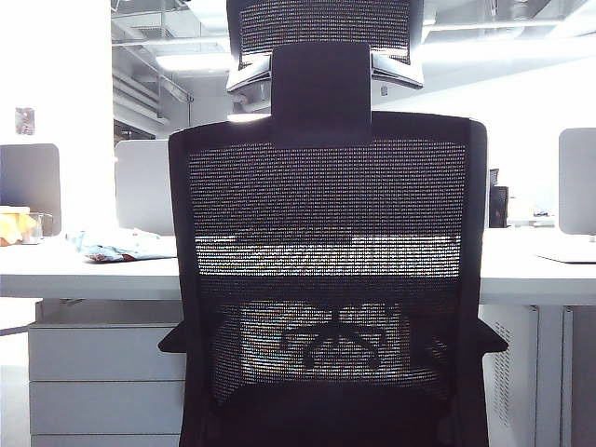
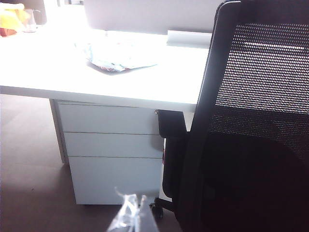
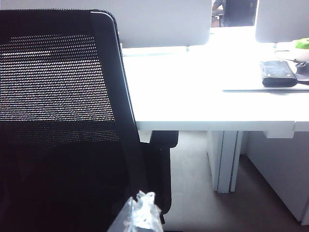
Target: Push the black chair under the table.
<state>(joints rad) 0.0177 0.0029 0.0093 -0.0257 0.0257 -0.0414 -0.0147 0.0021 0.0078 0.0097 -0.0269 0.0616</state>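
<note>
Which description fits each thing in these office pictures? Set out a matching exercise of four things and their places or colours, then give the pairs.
Things:
1. black chair
2. table
3. crumpled wrapper
4. black flat case

Descriptions:
A. white, with drawers underneath
B. on the tabletop, on the right pincer's side
C. mesh-backed, facing the desk edge
D. on the tabletop, on the left pincer's side

Pairs: 1-C, 2-A, 3-D, 4-B

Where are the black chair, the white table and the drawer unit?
black chair [image 1: 326, 242], exterior view, on its mesh back.
white table [image 3: 193, 96], right wrist view, on the bare top.
drawer unit [image 2: 111, 145], left wrist view, on the middle drawer front.
</note>
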